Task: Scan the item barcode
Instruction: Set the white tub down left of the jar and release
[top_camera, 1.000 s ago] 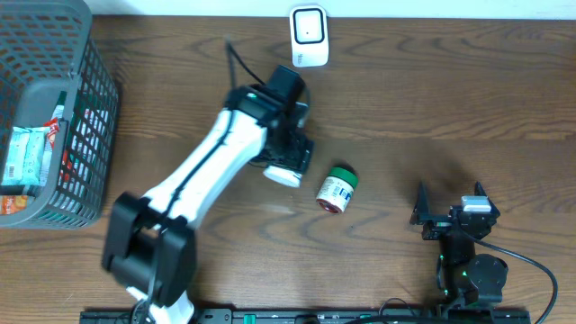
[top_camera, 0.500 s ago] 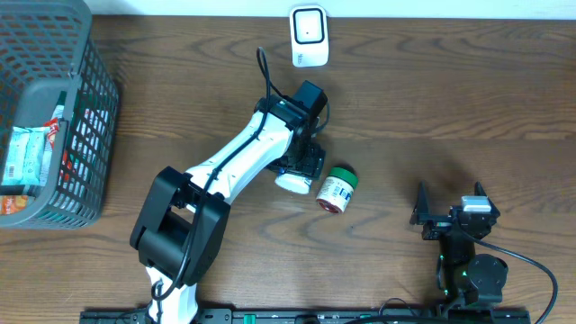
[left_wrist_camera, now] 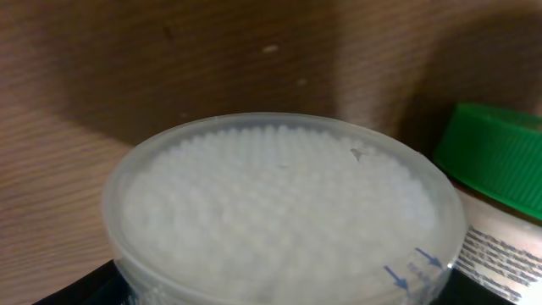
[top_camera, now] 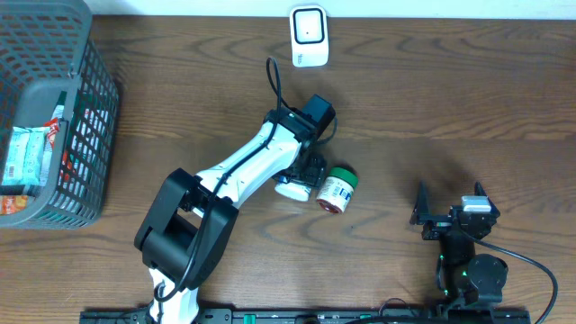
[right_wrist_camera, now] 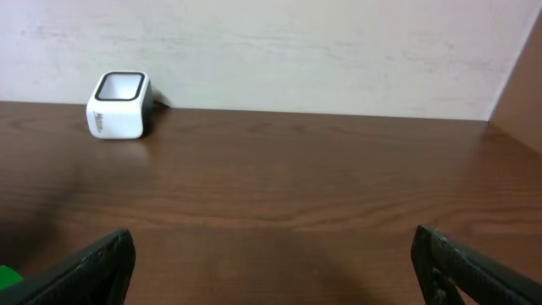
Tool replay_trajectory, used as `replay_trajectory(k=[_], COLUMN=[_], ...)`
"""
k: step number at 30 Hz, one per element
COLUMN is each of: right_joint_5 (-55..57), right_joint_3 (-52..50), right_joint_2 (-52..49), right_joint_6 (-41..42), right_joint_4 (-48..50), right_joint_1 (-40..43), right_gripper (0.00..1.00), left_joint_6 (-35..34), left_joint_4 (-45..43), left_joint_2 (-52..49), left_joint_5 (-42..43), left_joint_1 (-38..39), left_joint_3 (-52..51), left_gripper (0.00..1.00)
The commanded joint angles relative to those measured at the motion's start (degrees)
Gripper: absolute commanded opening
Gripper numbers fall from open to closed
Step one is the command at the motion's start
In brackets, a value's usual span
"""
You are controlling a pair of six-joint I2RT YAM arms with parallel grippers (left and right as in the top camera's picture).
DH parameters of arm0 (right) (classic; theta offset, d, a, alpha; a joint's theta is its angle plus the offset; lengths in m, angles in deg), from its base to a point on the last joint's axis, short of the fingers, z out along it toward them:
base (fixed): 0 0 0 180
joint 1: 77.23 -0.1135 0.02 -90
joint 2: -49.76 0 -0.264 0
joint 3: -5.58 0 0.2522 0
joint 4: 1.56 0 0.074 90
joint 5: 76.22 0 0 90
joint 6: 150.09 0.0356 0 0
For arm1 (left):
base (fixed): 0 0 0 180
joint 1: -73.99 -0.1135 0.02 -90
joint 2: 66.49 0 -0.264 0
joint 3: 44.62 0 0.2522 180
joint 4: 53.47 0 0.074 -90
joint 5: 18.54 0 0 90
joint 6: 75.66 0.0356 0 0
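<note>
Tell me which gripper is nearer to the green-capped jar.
Left. The left gripper, holding a swab tub, is just beside the green-capped jar; the right gripper rests open, far off on the jar's other side.

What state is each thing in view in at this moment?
left gripper: shut on the swab container
swab container: gripped, closed
bottle: on its side, green cap on
right gripper: open, empty
basket: holding packets
scanner: upright, nothing before it
</note>
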Motion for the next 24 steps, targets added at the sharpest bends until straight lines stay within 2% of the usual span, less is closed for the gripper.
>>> replay_trajectory(k=[1, 7, 24], right_joint_5=[0.1, 0.1, 0.1], right_joint_3=[-0.1, -0.1, -0.1], right_joint_2=[0.0, 0.0, 0.0], right_joint_6=[-0.2, -0.2, -0.2], right_joint_4=[-0.2, -0.2, -0.2], right_joint_1=[-0.8, -0.8, -0.8], right_gripper=[0.99, 0.99, 0.99], left_joint_6=[-0.7, -0.7, -0.7], left_joint_4=[0.0, 0.0, 0.0], left_joint_2=[0.0, 0.0, 0.6], left_joint_5=[-1.9, -1.2, -1.2], left_joint_1=[-0.1, -0.1, -0.2], left_joint_3=[-0.3, -0.3, 1.0], left_gripper=[0.77, 0.89, 0.93])
